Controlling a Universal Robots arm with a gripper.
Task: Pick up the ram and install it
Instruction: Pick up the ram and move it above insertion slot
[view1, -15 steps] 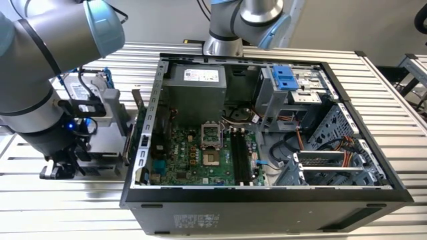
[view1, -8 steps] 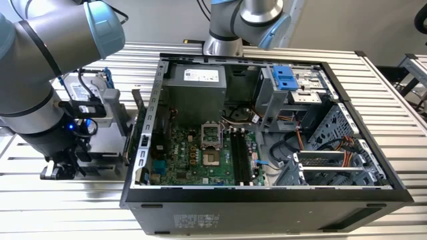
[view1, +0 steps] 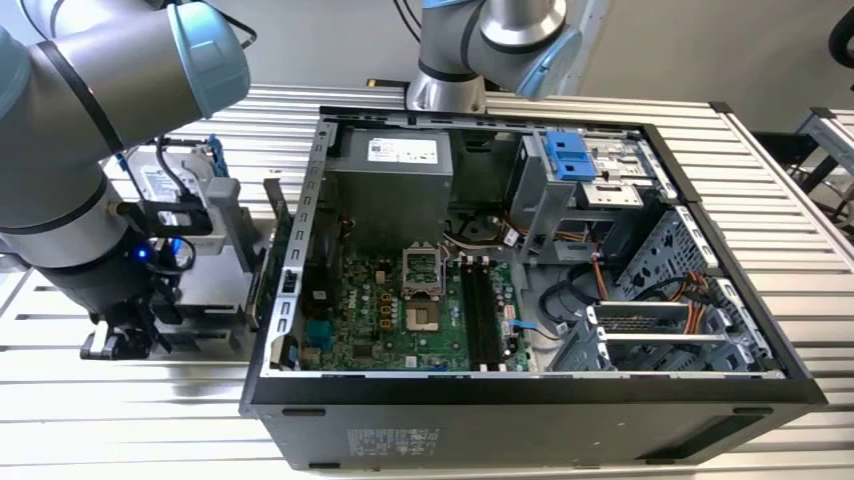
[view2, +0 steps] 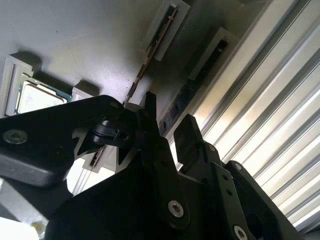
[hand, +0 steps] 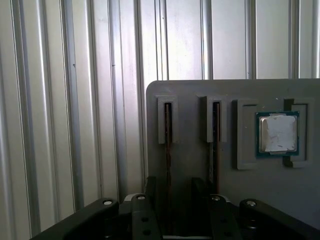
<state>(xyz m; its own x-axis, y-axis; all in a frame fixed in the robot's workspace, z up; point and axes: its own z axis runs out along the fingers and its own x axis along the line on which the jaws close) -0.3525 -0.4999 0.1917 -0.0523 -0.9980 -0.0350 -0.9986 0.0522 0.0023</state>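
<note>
Two ram sticks stand on edge in slots of a grey holder (hand: 195, 100) (view2: 90, 45). The ram (hand: 167, 145) (view2: 192, 87) farther from the processor chip runs down between my fingers. The other stick (hand: 216, 145) (view2: 150, 62) lies just outside them. My gripper (hand: 173, 192) (view2: 170, 127) is open, one finger on each side of that ram; I cannot tell whether they touch it. In the exterior view the gripper (view1: 120, 340) hangs low over the holder at that view's left, beside the open computer case (view1: 534, 385).
A square silver processor chip (hand: 277, 132) (view2: 37, 97) sits in a recess of the holder beside the sticks. Inside the case, the motherboard's long black memory slots (view1: 487, 310) lie beside the processor socket (view1: 423, 270). The ribbed metal table (hand: 60, 125) surrounds the holder.
</note>
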